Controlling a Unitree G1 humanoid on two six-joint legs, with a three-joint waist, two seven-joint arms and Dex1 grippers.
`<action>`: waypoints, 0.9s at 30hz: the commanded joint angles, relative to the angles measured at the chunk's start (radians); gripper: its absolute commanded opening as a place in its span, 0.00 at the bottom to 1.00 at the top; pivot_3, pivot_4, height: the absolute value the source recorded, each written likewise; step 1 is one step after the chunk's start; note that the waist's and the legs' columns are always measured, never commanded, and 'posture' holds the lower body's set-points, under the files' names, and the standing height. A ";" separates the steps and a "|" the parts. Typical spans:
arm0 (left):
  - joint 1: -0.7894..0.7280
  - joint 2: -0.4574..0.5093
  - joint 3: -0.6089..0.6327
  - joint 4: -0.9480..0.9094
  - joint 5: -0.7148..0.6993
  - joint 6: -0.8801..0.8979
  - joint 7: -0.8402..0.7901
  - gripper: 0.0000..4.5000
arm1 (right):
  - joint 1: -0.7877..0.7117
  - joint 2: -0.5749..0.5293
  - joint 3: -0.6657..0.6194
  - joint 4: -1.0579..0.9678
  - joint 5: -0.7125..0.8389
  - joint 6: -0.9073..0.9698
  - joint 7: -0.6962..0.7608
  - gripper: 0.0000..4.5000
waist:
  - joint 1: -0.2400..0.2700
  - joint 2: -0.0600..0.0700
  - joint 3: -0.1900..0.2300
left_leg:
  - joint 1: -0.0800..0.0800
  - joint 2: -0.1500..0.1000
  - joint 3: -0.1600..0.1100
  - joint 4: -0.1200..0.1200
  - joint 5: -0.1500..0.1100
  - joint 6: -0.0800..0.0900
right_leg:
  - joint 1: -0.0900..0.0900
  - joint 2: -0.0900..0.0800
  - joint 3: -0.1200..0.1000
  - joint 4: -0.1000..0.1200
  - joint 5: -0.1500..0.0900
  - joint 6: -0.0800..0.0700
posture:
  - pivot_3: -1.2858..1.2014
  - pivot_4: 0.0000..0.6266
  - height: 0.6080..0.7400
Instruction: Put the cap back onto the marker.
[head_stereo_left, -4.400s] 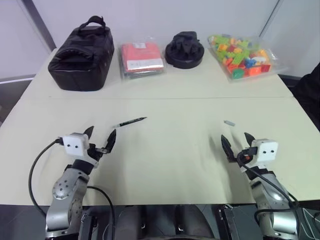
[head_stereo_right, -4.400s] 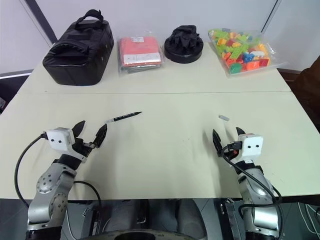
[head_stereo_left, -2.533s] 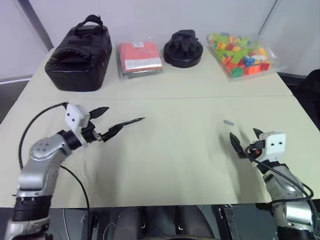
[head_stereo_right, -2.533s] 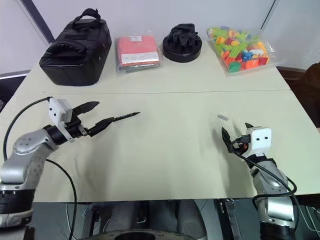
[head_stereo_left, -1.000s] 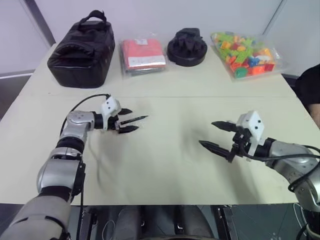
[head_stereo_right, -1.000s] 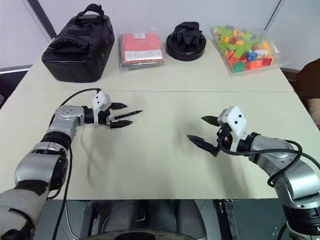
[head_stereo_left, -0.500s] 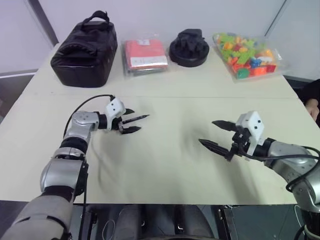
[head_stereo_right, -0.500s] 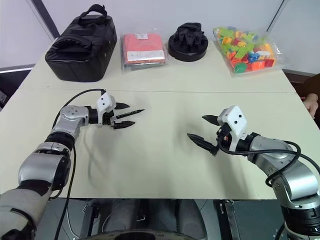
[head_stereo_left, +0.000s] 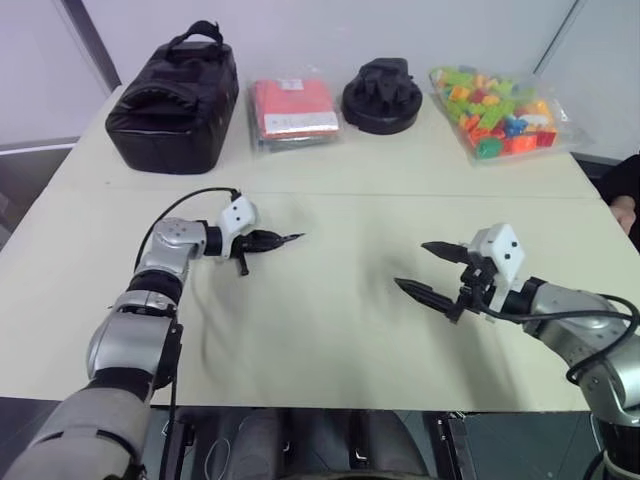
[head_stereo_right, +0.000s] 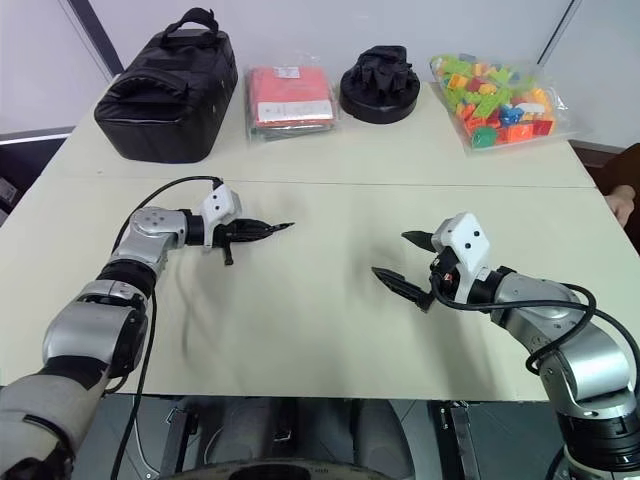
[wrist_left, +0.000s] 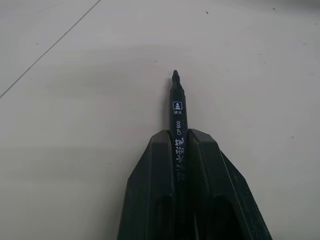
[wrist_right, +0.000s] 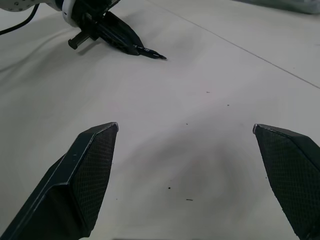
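With the left fingers pressed together on the marker (wrist_left: 177, 117), I've got a grip.
From the head view, my left gripper (head_stereo_left: 268, 241) sits low over the tabletop (head_stereo_left: 330, 330), the marker's dark tip poking out toward the middle; my right gripper (head_stereo_left: 428, 270) hovers well apart on the other side, fingers spread wide, nothing between them. I can't spot the cap. Left wrist view: the marker runs straight up between both fingers (wrist_left: 152, 190), white lettering showing. Right wrist view: both fingers (wrist_right: 90, 170) stand far apart, facing the left gripper and marker tip across the tabletop.
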 joint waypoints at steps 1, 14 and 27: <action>-0.003 -0.007 -0.020 -0.015 0.018 -0.011 -0.011 0.01 | 0.008 0.009 -0.013 -0.014 0.002 -0.016 -0.002 1.00 | 0.000 0.000 0.000 | 0.000 0.000 0.000 0.000 0.000 0.000 | 0.000 0.000 0.000 0.000 0.000 0.000 | 0.52 0.24 1.00; 0.043 0.019 0.057 -0.353 -0.181 0.026 -0.186 0.01 | -0.030 -0.007 -0.097 0.430 -0.212 -0.405 0.037 1.00 | -0.002 0.000 0.000 | 0.000 0.000 0.001 0.000 0.000 0.000 | 0.000 0.001 0.000 0.000 0.000 0.000 | 0.52 0.24 1.00; 0.340 0.044 0.030 -0.881 -0.307 0.364 -0.120 0.01 | -0.325 -0.026 -0.029 1.055 -0.338 -0.715 0.200 1.00 | -0.027 0.001 0.000 | 0.002 0.002 0.001 0.000 0.001 -0.002 | 0.000 0.006 0.005 0.002 0.000 0.000 | 0.52 0.24 1.00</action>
